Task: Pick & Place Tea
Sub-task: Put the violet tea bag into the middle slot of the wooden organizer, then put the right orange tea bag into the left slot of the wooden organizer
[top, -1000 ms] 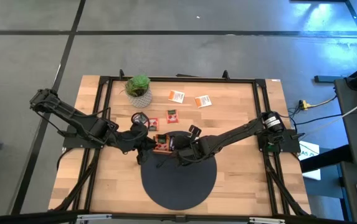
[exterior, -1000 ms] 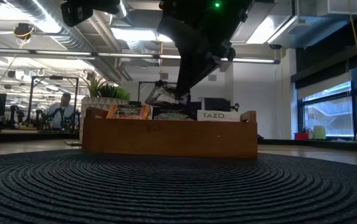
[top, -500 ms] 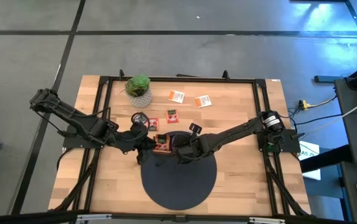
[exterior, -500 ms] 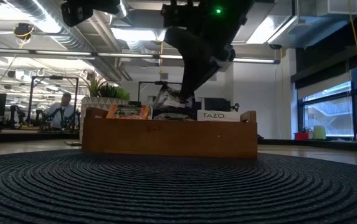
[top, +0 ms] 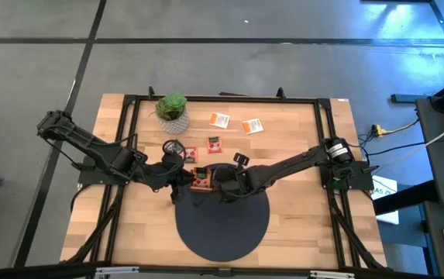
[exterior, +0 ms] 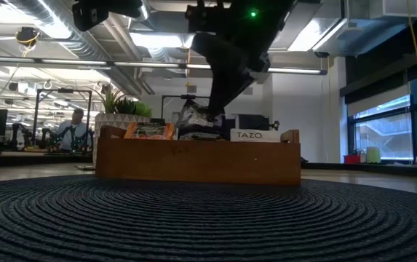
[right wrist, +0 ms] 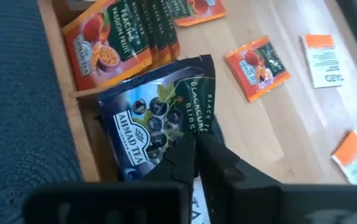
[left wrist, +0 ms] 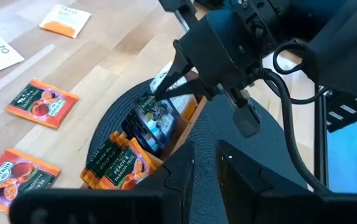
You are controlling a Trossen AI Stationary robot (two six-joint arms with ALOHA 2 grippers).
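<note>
Open office and grey floor around the work table

Seen from above, a grey floor [top: 206,70] with dark seams surrounds the wooden table [top: 299,155]; at table height, ceiling lights [exterior: 157,40] and ducts [exterior: 55,33] run overhead, windows [exterior: 383,131] stand at right, and a person [exterior: 72,129] sits at distant desks

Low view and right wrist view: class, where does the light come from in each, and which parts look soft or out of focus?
Low view: bright ceiling lights behind leave the right gripper a dark silhouette over the wooden tray; the woven mat nearest the lens is soft. Right wrist view: even light, the blue tea packet is readable, the near fingers blurred.
</note>
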